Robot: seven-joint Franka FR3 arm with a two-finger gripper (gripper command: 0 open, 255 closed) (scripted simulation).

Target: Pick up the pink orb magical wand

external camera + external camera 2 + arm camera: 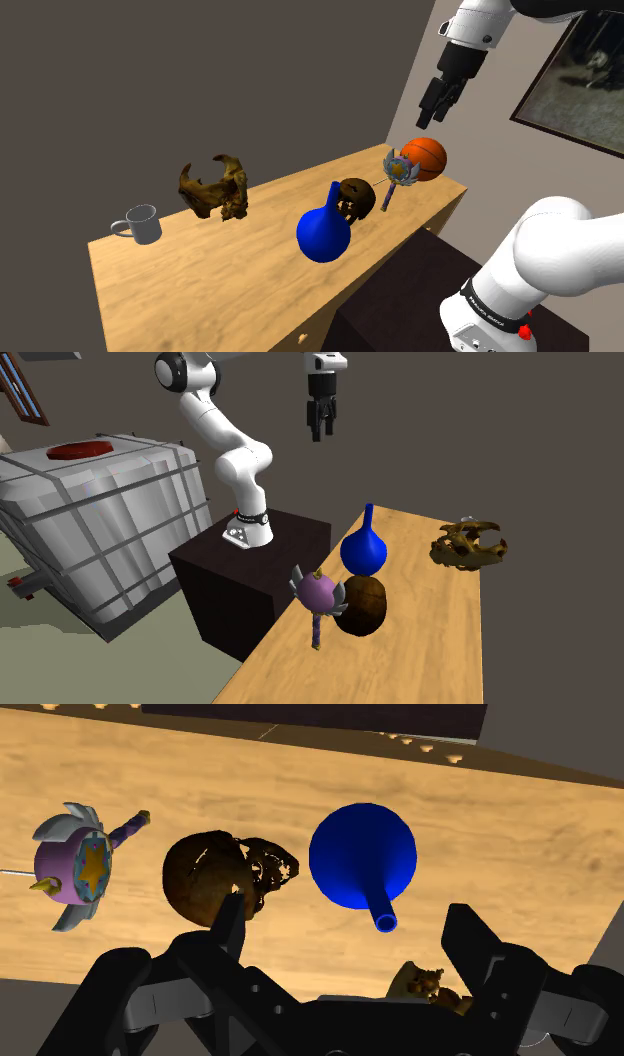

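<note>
Wrist view has the gripper (346, 916) wide open and empty, high over the blue vase (360, 854); the wand (78, 864), a pink orb in a winged setting, sits on the tabletop (520, 854) just beside the brown round object (205, 884), on the side away from the vase; this looks like the approach step; next, shift over the wand, square the fingers across it, then descend.

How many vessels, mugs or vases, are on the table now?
2. A grey handled mug stands near the wooden table's end at the shoulder view's left; a blue narrow-necked vase stands mid-table beside a dark brown rounded object. None seems hidden.
</note>
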